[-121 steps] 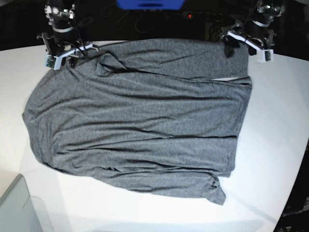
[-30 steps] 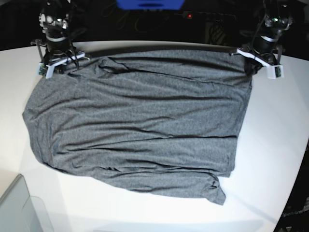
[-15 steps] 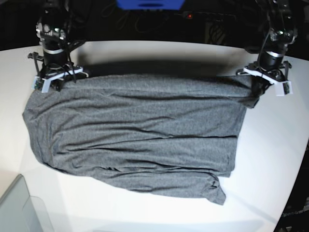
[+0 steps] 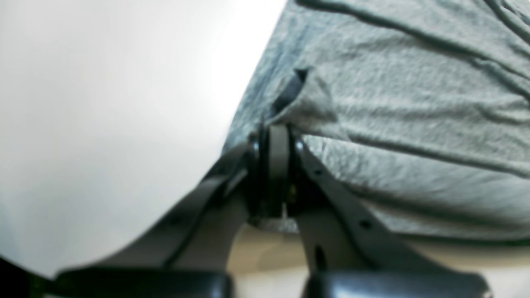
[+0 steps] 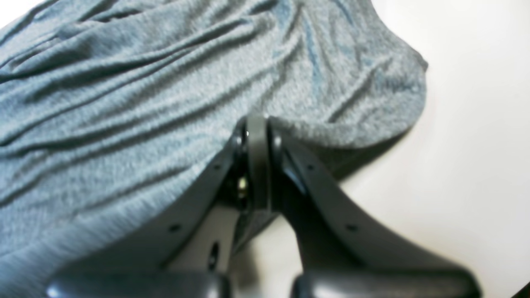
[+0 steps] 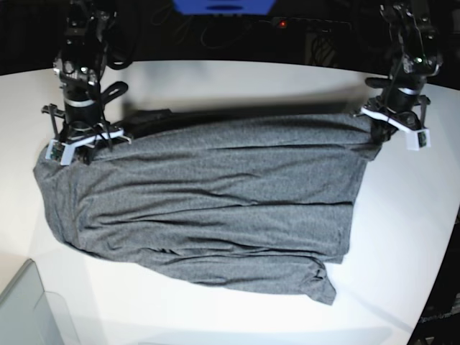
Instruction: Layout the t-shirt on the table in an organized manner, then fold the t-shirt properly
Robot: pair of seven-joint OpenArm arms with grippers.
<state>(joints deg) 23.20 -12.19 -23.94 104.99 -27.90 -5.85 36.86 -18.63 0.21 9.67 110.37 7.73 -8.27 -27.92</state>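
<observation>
The dark grey t-shirt [image 6: 215, 201] lies spread across the white table [image 6: 237, 79], with its far edge lifted and doubled over toward the front. My left gripper [image 6: 379, 135] is at the right in the base view, shut on the t-shirt's far right corner. The left wrist view shows the left gripper [image 4: 276, 130] pinching a bunched tab of the t-shirt [image 4: 414, 103] over the table [image 4: 103, 103]. My right gripper [image 6: 79, 146], at the left, is shut on the far left corner. Close up, the right gripper [image 5: 256, 124] bites a fold of the t-shirt [image 5: 124, 103].
A translucent grey bin corner [image 6: 29, 313] sits at the front left. The table's curved edge [image 6: 440, 273] runs down the right side. A blue object [image 6: 223, 6] and dark clutter lie beyond the far edge.
Both grippers have drawn the shirt's far edge toward the front, folding it over the body. More bare table now shows behind the shirt.
</observation>
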